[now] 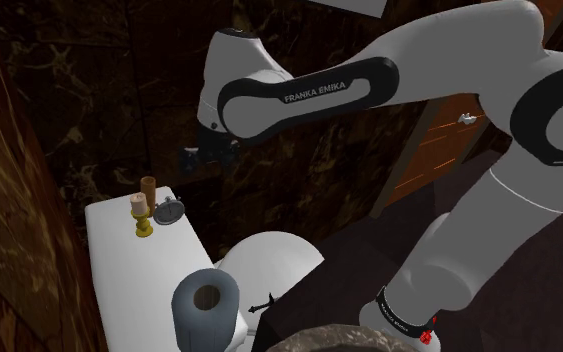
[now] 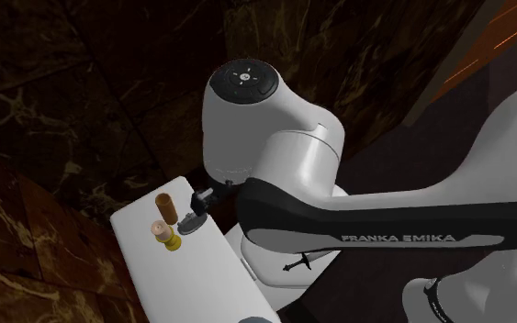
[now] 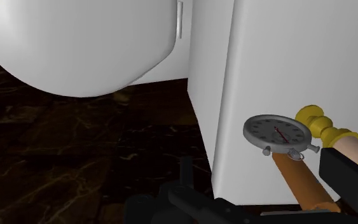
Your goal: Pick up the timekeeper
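Note:
The timekeeper is a grey round stopwatch (image 1: 170,211) with a dark dial, standing upright on the white toilet tank lid (image 1: 119,250). The second exterior view has the stopwatch (image 2: 190,223) just below my black gripper (image 2: 200,200). From the shoulder view my gripper (image 1: 201,146) hangs above and a little to the right of the watch, not touching it. In the wrist view the stopwatch (image 3: 277,131) lies ahead of the gripper (image 3: 266,191), whose fingers stand apart with nothing between them.
A yellow candlestick (image 1: 143,216) and a brown cylinder (image 1: 148,187) stand close beside the watch on the lid. A grey paper roll (image 1: 206,300) sits nearer the stand. The white toilet bowl (image 1: 269,262) lies to the lid's right. Dark marbled walls (image 1: 89,80) close in behind.

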You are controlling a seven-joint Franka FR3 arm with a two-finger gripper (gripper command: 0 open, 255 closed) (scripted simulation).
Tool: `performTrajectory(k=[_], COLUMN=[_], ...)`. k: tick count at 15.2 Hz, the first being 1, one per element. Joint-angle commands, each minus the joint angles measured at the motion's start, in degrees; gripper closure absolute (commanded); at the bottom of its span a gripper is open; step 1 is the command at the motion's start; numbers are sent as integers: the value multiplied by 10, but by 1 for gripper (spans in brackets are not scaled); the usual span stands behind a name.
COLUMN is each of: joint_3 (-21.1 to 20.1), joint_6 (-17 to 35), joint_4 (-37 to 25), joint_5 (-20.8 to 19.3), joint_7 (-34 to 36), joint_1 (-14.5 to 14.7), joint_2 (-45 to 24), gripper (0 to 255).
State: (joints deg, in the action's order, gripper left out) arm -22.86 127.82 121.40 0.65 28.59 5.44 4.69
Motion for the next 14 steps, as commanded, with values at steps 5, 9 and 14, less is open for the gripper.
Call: performTrajectory(k=[5, 9, 14], joint_3=[-20, -16, -11], joint_6=[36, 45, 78], joint_4=[-94, -133, -116], joint_5=[-97, -136, -150], joint_7=[93, 125, 137], joint_1=[24, 43, 46], joint_2=[-133, -185, -203], gripper=[0, 0, 0])
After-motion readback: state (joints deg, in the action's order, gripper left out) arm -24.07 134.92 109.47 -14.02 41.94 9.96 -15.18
